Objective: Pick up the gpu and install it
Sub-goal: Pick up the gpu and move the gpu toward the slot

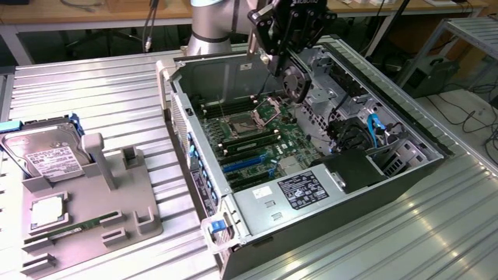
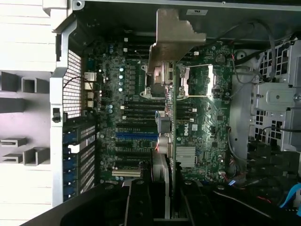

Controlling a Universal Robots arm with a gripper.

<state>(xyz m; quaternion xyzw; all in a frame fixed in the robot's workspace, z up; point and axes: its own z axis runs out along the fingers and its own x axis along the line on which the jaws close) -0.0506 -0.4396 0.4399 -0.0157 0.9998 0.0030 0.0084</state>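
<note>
One black gripper in exterior view, jaws clamped on gpu, thin green card with round black fan, held upright above green motherboard inside open grey computer case. Wrist view: gpu edge-on between black fingers, silver bracket at far end, over motherboard.

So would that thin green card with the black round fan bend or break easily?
Probably stiff: the green circuit card with black fan stands straight, unsagging, in the gripper. Likely fragile too: bare board and a thin silver bracket.
</note>
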